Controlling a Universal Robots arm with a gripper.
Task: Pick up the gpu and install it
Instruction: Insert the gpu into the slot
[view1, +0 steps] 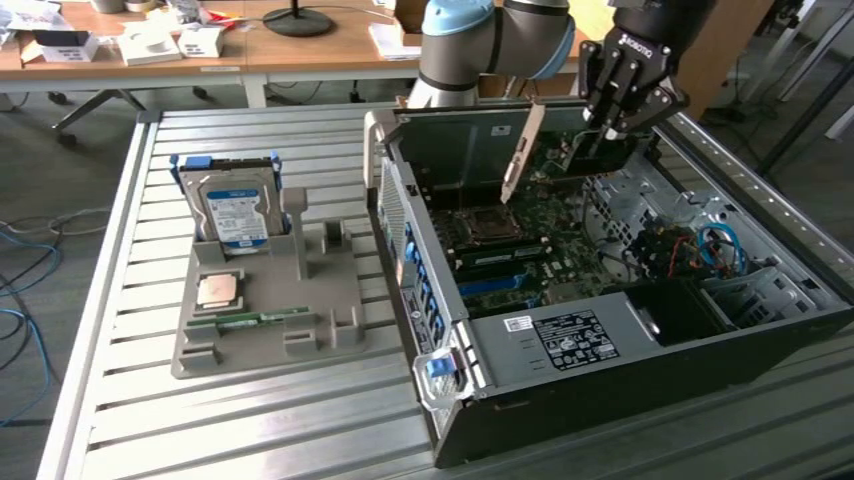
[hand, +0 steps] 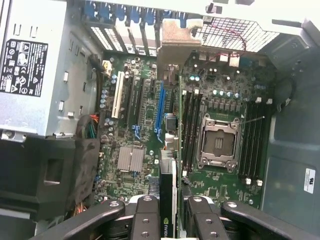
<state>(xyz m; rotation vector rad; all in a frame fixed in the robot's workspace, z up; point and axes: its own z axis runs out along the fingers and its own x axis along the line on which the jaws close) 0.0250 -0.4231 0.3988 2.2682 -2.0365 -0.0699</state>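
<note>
The step in hand is the install: the gpu (view1: 583, 155) is off the table (view1: 267, 420) and hangs on edge inside the open computer case (view1: 627, 400), near the case's far wall and towards its corner at the exterior view's right. The gripper (view1: 617, 125) has its jaws closed narrowly on the card's upper edge. In the wrist view the fingers (hand: 147, 217) press either side of the gpu (hand: 168, 180), whose metal bracket (hand: 175, 40) points at the case's slotted rear wall. The card is above the motherboard (hand: 135, 125), just beside the blue slot (hand: 160, 112), and looks not yet seated. Seating calls for the card's lower edge to run parallel over one slot, the bracket to meet the rear opening, and a straight, even press downward.
</note>
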